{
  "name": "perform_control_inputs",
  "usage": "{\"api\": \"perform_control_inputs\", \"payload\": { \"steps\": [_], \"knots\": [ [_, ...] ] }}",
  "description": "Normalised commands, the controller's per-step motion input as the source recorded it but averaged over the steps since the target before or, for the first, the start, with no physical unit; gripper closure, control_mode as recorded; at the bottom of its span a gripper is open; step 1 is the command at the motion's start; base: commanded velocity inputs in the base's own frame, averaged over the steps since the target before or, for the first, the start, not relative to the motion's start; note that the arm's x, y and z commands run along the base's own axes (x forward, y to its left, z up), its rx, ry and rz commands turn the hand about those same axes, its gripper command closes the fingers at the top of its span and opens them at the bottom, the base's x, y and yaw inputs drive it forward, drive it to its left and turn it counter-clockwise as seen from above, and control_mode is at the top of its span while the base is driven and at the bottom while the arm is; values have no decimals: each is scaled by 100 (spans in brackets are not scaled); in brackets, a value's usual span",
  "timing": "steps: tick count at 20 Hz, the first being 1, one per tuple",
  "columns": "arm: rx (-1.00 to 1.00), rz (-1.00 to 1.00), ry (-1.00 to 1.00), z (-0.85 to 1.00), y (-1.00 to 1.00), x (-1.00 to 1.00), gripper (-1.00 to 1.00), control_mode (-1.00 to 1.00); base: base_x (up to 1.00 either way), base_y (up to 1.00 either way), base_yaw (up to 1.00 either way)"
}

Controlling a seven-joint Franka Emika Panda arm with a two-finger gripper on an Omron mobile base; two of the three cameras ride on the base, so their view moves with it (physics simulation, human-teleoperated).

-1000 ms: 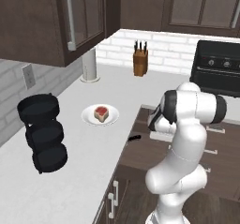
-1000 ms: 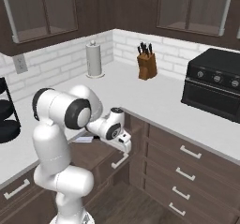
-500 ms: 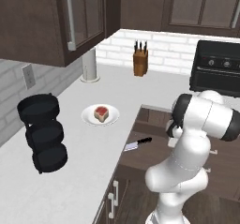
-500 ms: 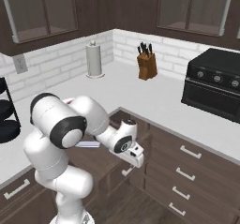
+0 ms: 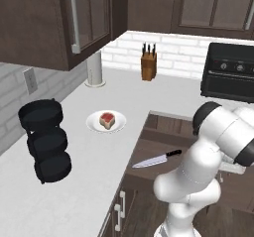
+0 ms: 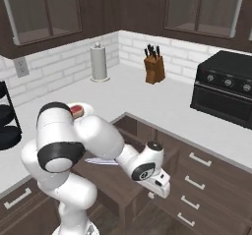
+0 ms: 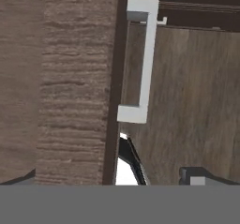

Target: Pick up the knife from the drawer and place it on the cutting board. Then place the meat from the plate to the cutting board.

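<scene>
The drawer is pulled out w/ the knife laid bare on its floor for a grab from above, meat is left on the plate, & the gripper is hung beside the drawer front, finger spread can't be told.

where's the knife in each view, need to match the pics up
Left base view: the knife lies in the open drawer, lower centre, left of the arm.
Right base view: just its blade peeks out mid-left, under the arm.
Hand view: I can't make it out.
Shared landmark: the plate with the meat.
</scene>
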Motion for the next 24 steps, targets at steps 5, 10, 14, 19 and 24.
{"api": "perform_control_inputs", "payload": {
  "steps": [5,10,14,19,24],
  "knots": [
    [8,0,-2,29,-82,-21,-100,-100,0,0,0],
    [20,0,-7,88,-12,0,-100,-100,0,0,0],
    [7,-5,0,74,16,3,-100,-100,0,0,0],
    [0,-23,0,34,75,31,-100,-100,0,0,0],
    [0,-18,2,13,69,46,-100,-100,0,0,0]
  ]
}}
